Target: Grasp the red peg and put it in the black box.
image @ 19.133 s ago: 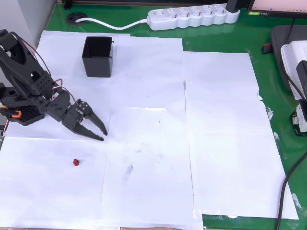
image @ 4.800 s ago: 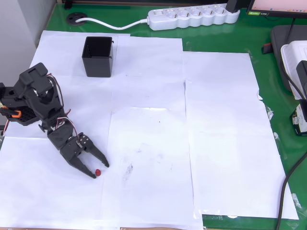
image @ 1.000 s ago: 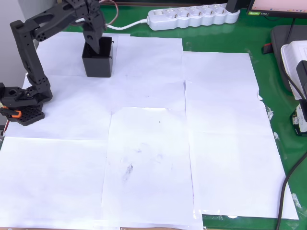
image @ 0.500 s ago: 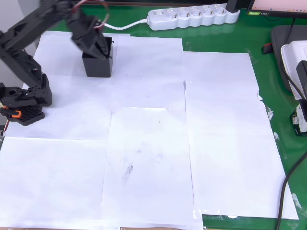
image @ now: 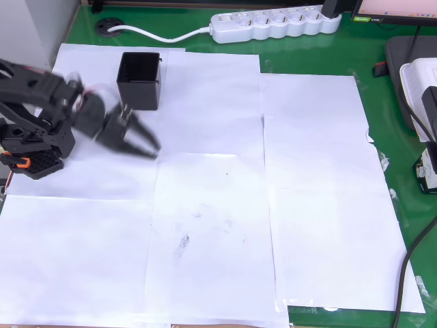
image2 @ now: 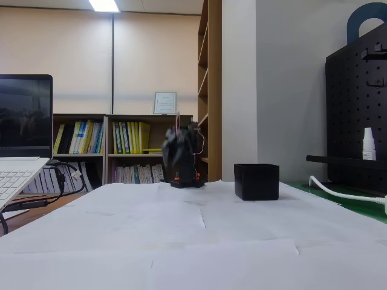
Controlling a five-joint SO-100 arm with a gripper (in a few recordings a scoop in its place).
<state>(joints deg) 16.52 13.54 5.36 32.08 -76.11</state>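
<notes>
The black box [image: 140, 80] stands upright on white paper at the back left of the overhead view, and right of the arm in the fixed view [image2: 257, 181]. The red peg is hidden. My gripper [image: 147, 142] is smeared by motion, raised over the paper just in front of the box and clear of it, fingers pointing right. Nothing red shows between the fingers. The blur hides how far apart the jaws stand. In the fixed view the arm [image2: 181, 148] is a dark blur left of the box.
The arm's base [image: 31, 154] sits at the left edge. White paper sheets [image: 225, 205] cover the green mat. A power strip [image: 273, 24] and its cable lie along the back, devices and a cable at the right edge [image: 423, 123]. A laptop [image2: 21, 139] stands at the left.
A second ago the gripper's tips were down in the black box. The arm has since pulled out and swung forward, and the gripper is now over the paper in front of the box.
</notes>
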